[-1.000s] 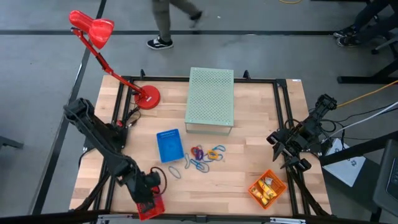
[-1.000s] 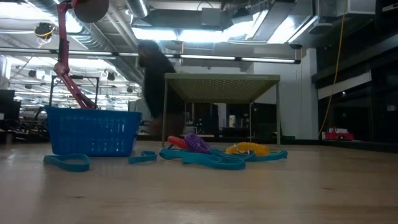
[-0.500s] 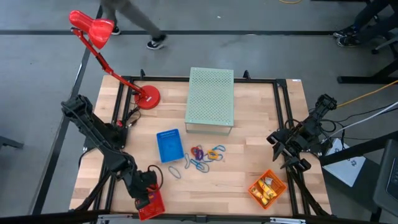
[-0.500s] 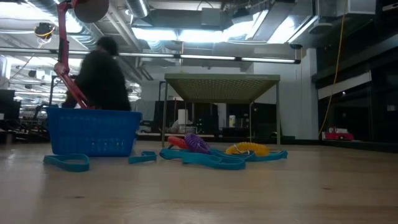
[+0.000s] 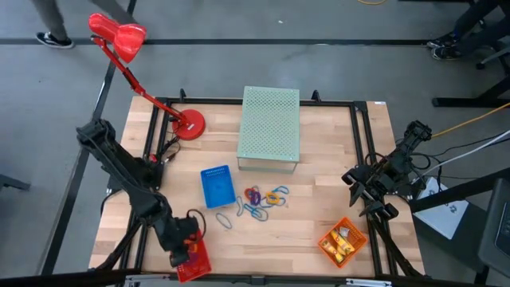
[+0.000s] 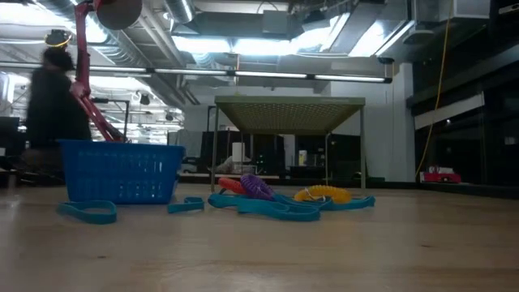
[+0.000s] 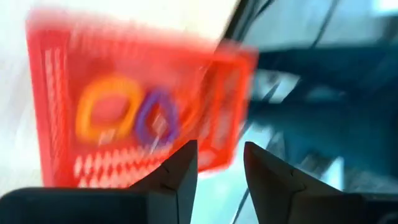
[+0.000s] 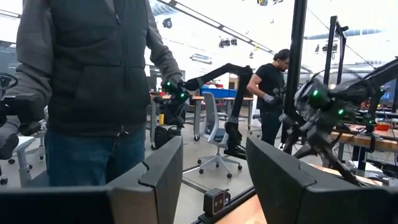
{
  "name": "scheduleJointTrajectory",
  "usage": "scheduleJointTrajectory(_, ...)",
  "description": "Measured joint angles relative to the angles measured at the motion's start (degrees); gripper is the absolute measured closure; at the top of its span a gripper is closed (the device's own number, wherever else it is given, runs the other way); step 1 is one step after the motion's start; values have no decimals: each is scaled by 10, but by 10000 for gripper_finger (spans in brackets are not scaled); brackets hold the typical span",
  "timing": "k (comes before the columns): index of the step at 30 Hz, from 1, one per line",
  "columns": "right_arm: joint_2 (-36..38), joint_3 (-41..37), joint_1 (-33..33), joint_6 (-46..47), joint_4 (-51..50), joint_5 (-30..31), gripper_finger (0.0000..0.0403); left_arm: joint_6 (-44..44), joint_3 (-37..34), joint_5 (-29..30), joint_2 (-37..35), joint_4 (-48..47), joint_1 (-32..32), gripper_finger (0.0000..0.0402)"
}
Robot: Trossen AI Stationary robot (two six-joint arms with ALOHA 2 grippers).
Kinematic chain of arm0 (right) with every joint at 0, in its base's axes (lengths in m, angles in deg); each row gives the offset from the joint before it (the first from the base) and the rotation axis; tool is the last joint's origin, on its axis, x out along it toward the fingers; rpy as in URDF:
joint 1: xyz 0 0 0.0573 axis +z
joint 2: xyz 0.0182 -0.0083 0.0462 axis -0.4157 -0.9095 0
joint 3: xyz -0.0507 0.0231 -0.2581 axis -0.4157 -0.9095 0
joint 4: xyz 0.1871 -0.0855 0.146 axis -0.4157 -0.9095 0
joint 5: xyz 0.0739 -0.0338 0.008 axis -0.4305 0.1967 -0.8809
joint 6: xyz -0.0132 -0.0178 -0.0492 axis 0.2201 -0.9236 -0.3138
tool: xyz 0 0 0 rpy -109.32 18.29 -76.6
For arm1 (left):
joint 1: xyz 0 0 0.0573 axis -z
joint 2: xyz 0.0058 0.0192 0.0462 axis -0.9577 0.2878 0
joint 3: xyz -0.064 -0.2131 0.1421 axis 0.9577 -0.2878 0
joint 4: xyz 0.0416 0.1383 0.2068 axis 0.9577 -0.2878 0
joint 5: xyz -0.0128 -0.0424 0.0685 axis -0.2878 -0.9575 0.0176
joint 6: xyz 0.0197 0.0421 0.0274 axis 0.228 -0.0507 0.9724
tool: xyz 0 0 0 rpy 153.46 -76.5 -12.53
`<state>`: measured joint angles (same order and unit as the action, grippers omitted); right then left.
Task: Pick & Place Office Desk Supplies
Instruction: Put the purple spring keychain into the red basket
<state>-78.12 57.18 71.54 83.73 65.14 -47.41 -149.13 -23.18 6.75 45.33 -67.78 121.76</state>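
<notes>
Office supplies at mid-table. A loose cluster of loops (image 5: 263, 199) (red, purple, orange and pale blue-grey) lies on the wooden table (image 5: 335, 151) just beside the blue basket (image 5: 217, 186), on the side toward the right arm; two pale loops (image 5: 226, 218) lie a little apart, nearer the table's front edge. In the low view the same cluster (image 6: 276, 199) rests flat on the wood, with one pale loop (image 6: 86, 212) in front of the blue basket (image 6: 122, 171). An orange loop (image 7: 106, 115) and a purple loop (image 7: 157, 121) sit side by side inside the red basket (image 7: 56, 93) at the front left corner. Yellow-orange oblong pieces (image 5: 344, 239) fill the orange basket (image 5: 329, 247) near the front right corner. The left gripper (image 5: 182, 249) hangs over the red basket (image 5: 195, 265), its fingers (image 7: 180, 171) apart and holding nothing. The right gripper (image 5: 368, 194) waits at the table's right edge, fingers (image 8: 155, 177) likewise spread. Behind the cluster stand the pale green perforated box (image 5: 270, 126) and a red desk lamp (image 5: 119, 40). A person (image 8: 93, 93) stands beyond the table.
</notes>
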Motion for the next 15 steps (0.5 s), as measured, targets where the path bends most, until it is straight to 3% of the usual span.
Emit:
scheduleJointTrajectory(6, 0, 0, 0, 0, -2, 0, 225, 68, 30, 166, -89, 2, -57, 272)
scheduleJointTrajectory(10, 0, 0, 0, 0, -18, 0, 224, 161, 37, 254, -135, 34, -134, 272)
scheduleJointTrajectory(12, 0, 0, 0, 0, -21, 0, 224, 210, 37, 262, -146, 62, -183, 272)
scheduleJointTrajectory(15, 0, 0, 0, 0, -22, 0, 224, 281, 37, 221, -136, 110, -259, 272)
